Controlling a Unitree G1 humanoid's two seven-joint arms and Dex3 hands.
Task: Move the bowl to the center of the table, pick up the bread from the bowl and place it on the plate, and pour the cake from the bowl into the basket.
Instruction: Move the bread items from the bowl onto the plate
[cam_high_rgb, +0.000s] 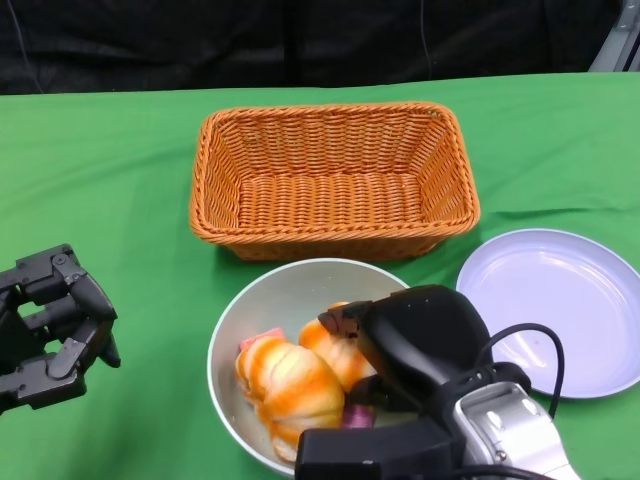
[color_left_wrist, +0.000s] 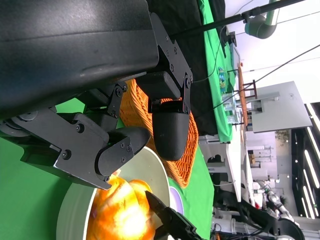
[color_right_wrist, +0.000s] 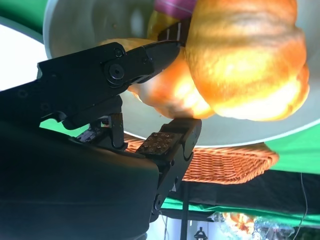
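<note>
Fingers of the right hand reach into the bowl in the head view, hiding part of the bread; whether they grip it I cannot tell. Its left hand hovers empty, fingers closed, beside the bowl. Basket and plate lie beyond. Right wrist view: fingers straddle the bread. Left wrist view: bowl partly cut off.
</note>
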